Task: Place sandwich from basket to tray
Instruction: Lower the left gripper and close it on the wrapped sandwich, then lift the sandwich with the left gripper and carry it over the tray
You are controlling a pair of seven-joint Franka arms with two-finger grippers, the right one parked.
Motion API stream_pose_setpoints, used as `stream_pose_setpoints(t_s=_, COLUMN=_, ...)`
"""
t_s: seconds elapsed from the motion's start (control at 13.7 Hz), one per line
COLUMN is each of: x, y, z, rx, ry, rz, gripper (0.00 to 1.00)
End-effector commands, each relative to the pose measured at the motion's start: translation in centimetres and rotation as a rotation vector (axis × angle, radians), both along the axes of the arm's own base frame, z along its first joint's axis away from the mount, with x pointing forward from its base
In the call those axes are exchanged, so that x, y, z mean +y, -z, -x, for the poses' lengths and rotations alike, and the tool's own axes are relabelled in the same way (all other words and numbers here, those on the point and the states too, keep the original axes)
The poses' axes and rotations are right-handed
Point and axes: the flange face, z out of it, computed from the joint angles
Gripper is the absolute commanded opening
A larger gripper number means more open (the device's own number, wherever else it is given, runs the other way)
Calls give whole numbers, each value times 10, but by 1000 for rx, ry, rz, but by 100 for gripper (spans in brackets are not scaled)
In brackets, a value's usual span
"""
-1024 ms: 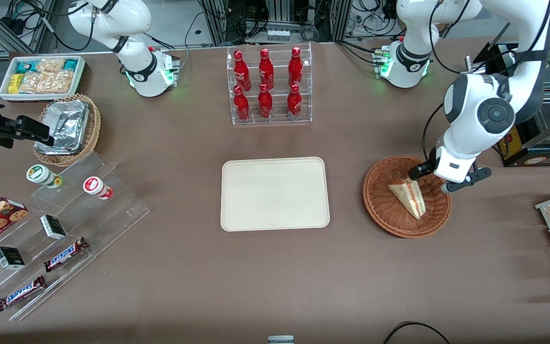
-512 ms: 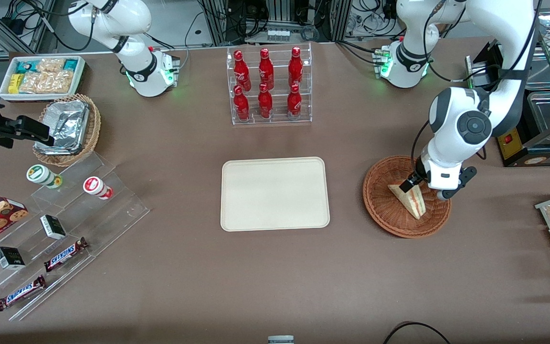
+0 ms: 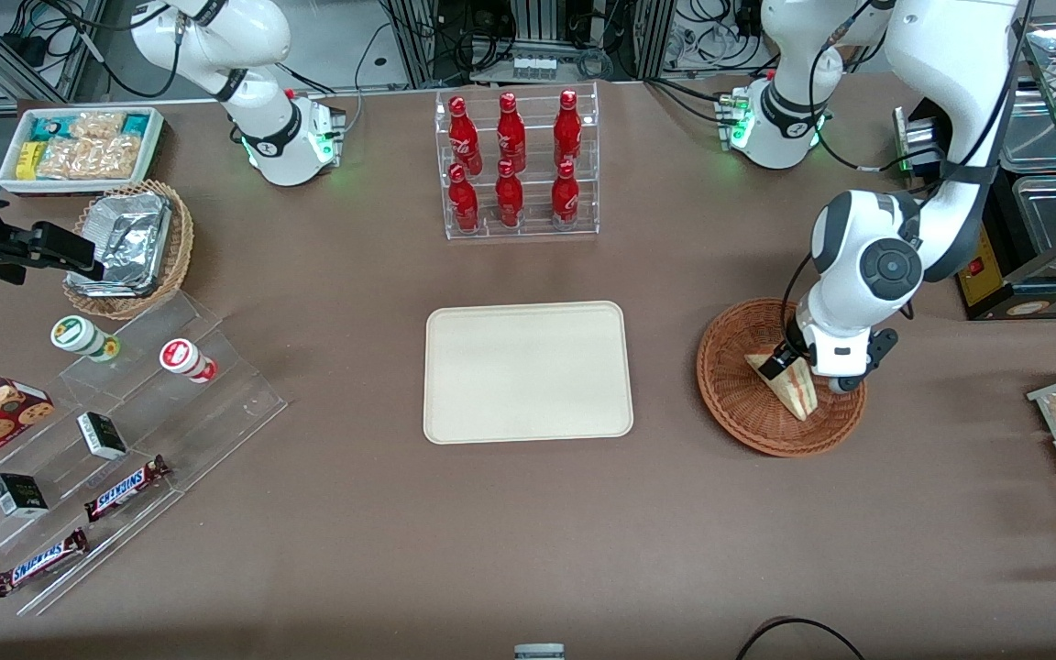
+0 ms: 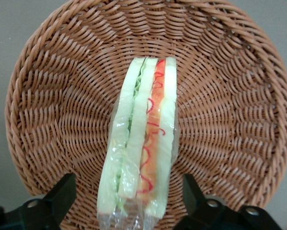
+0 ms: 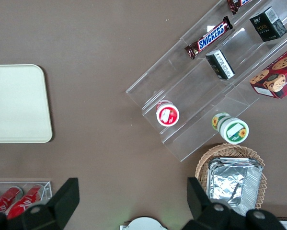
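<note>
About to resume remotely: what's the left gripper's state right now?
Left gripper: open, fingers either side of the sandwich in the basket, nothing held yet.

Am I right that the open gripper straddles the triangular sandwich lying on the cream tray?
Not quite. The open gripper does straddle the triangular wrapped sandwich, but the left wrist view shows it lying in the reddish-brown woven wicker basket, not on the cream rectangular tray.

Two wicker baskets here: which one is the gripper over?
The reddish-brown basket holding the sandwich; the open gripper straddles it. The paler basket holds foil.
</note>
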Motion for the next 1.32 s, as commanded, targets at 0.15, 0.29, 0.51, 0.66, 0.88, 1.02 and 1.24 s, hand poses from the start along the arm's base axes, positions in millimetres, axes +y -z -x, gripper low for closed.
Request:
stream_pose_setpoints(t_s=0.15, x=-2, y=6, z=-8, rx=-10, ry=9, rz=-18, gripper=0)
stream_pose_setpoints(t_s=0.29, x=-4, y=-6, z=-17, rx=-6, ry=13, rz=-20, gripper=0)
stream_pose_setpoints(t_s=0.51, x=-6, y=-41, z=-37, rx=36, ry=81, rz=-32, gripper=0)
stream_pose_setpoints(t_s=0.66, x=-10, y=-65, z=-46, rx=65, ry=146, rz=-36, gripper=0)
stream_pose_setpoints(t_s=0.88, x=-37, y=-81, z=-47, rx=76, ry=307, rz=-24, gripper=0)
stream_pose_setpoints(t_s=1.02, x=-60, y=-87, z=-43, rx=95, ry=436, rz=-11, gripper=0)
stream_pose_setpoints(t_s=1.24, x=-108, y=-95, z=-44, rx=110, ry=591, rz=7, gripper=0)
